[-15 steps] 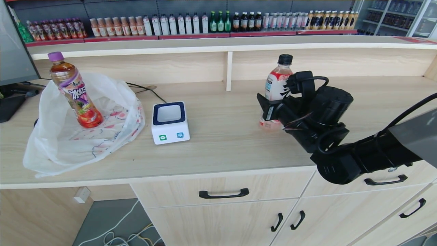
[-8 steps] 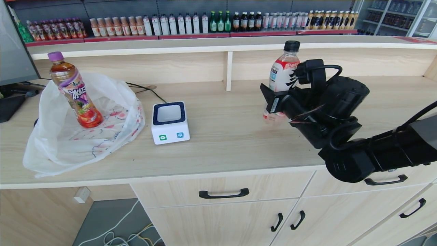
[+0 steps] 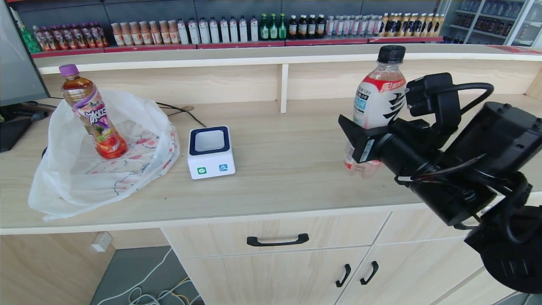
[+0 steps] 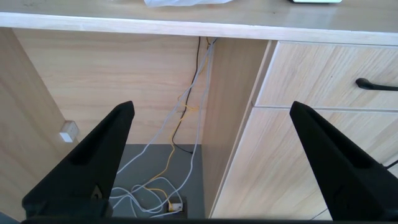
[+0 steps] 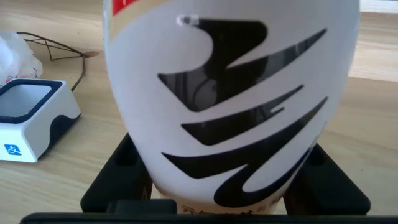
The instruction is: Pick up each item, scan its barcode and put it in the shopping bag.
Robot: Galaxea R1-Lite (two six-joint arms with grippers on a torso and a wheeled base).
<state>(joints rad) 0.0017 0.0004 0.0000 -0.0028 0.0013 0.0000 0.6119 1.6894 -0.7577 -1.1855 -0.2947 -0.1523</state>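
My right gripper [image 3: 374,142] is shut on a white-labelled drink bottle [image 3: 378,108] with a black cap, holding it upright above the counter's right side; the bottle's label with black stripes [image 5: 242,106] is close up in the right wrist view. The white barcode scanner [image 3: 211,151] with a dark-rimmed window stands mid-counter, also the scanner [image 5: 31,121] off to the bottle's side. A white plastic shopping bag [image 3: 84,169] lies open at the counter's left, with a purple-capped tea bottle [image 3: 94,114] leaning in it. My left gripper [image 4: 208,162] hangs open below the counter edge, in front of the cabinet.
The wooden counter [image 3: 275,169] has a raised back ledge with a divider [image 3: 283,87]. A monitor [image 3: 19,63] and cables sit at the far left. Drawers with black handles [image 3: 277,241] lie below. Cables [image 4: 168,180] trail on the floor under the counter.
My right arm has lifted the white-labelled bottle off the counter and drawn it nearer the camera and slightly rightward. The bag, tea bottle and scanner have not moved.
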